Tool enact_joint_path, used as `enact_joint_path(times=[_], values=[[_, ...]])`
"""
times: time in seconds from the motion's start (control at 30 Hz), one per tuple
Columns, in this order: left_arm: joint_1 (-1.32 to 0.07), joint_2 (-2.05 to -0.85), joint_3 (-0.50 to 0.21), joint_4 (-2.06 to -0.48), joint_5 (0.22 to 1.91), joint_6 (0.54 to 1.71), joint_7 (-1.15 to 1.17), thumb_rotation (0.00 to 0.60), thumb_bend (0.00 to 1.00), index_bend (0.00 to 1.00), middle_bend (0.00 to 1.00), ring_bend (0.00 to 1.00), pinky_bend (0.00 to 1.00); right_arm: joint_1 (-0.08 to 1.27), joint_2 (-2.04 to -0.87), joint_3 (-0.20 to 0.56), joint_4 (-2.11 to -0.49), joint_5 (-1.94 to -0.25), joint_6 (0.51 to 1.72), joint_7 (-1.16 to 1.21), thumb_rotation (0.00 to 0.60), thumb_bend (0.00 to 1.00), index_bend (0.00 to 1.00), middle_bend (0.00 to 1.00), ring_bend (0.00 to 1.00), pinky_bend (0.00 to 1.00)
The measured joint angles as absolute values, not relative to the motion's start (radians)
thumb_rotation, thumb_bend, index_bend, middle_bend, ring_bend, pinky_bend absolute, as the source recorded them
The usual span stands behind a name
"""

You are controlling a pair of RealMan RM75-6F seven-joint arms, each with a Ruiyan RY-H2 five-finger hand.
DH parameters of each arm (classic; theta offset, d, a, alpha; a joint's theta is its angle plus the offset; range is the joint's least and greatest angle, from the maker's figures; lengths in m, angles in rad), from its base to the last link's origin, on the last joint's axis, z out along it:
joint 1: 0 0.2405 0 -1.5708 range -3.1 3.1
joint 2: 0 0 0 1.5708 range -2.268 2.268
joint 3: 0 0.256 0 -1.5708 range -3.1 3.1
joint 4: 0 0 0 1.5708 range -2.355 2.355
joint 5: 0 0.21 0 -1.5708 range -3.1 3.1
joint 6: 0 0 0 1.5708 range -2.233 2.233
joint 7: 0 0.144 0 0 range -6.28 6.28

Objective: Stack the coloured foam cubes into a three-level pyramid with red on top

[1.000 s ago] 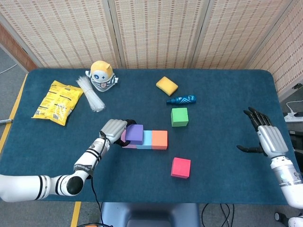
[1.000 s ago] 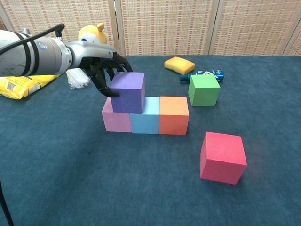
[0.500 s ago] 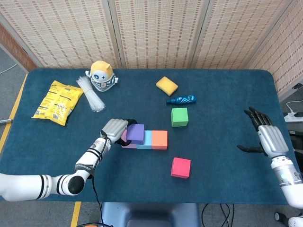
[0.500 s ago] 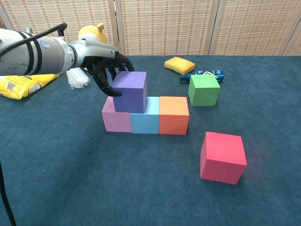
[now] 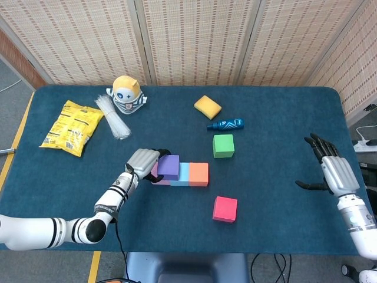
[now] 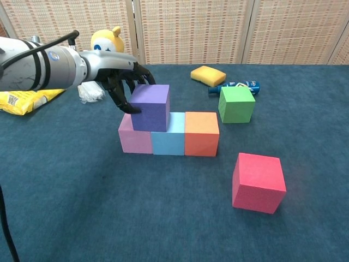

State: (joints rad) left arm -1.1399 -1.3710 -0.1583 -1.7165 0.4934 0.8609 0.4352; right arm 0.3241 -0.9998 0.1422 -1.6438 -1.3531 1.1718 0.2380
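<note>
Nearest the chest camera sits the red foam cube [image 6: 259,182], matte and slightly soft-edged, alone on the dark blue napped table cloth [image 6: 82,207] and well apart from the row — it is the piece meant for the top and is untouched. Behind it the base row of three matte foam cubes stands touching side to side: pink [image 6: 134,137], light blue [image 6: 168,137] and orange [image 6: 202,134]. The purple foam cube [image 6: 150,106] rests on the second level, straddling the pink and light blue ones, and the left hand [image 6: 122,82] has its dark thumb and fingers curled against the cube's front and rear faces, gripping or at least pressing it; whether the hold is firm I cannot tell. The risk, as I judge it, lies here: foam is light and springy, so a finger dragging as it lets go could twist the purple cube off its seam or nudge the pink one out of line, leaving no square seat for its neighbour. Further back the green foam cube [image 6: 236,103] waits beside a small blue bottle [image 6: 240,85] and a yellow sponge [image 6: 208,73]. Far right, the right hand [image 5: 330,168] hangs empty — fingers spread.
</note>
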Motion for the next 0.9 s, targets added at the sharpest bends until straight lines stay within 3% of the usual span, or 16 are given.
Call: enact_joint_path(times=[0.3, 0.47, 0.6, 0.9], values=[[-1.137, -1.37, -0.152, -1.738, 0.497, 0.884, 0.444, 0.6, 0.36, 0.16, 0.21, 0.22, 0.37, 0.324, -1.001, 0.143, -1.642, -1.357, 1.172, 0.246, 0.6, 0.16, 0.0, 0.07, 0.0, 0.16], [-1.137, -1.367, -0.149, -1.749, 0.499, 0.887, 0.45, 0.6, 0.36, 0.06, 0.12, 0.13, 0.36, 0.322, -0.999, 0.142, -1.641, -1.36, 1.174, 0.251, 0.6, 0.16, 0.0, 0.07, 0.0, 0.15], [-1.137, -1.359, -0.15, -1.762, 0.498, 0.883, 0.449, 0.6, 0.35, 0.0, 0.0, 0.0, 0.27, 0.321, -0.998, 0.142, -1.641, -1.362, 1.175, 0.253, 0.6, 0.16, 0.0, 0.07, 0.0, 0.14], [-1.115, -1.314, -0.159, -1.811, 0.525, 0.901, 0.422, 0.6, 0.34, 0.0, 0.0, 0.0, 0.1, 0.332, -0.993, 0.143, -1.642, -1.37, 1.159, 0.256, 0.6, 0.16, 0.0, 0.07, 0.0, 0.15]])
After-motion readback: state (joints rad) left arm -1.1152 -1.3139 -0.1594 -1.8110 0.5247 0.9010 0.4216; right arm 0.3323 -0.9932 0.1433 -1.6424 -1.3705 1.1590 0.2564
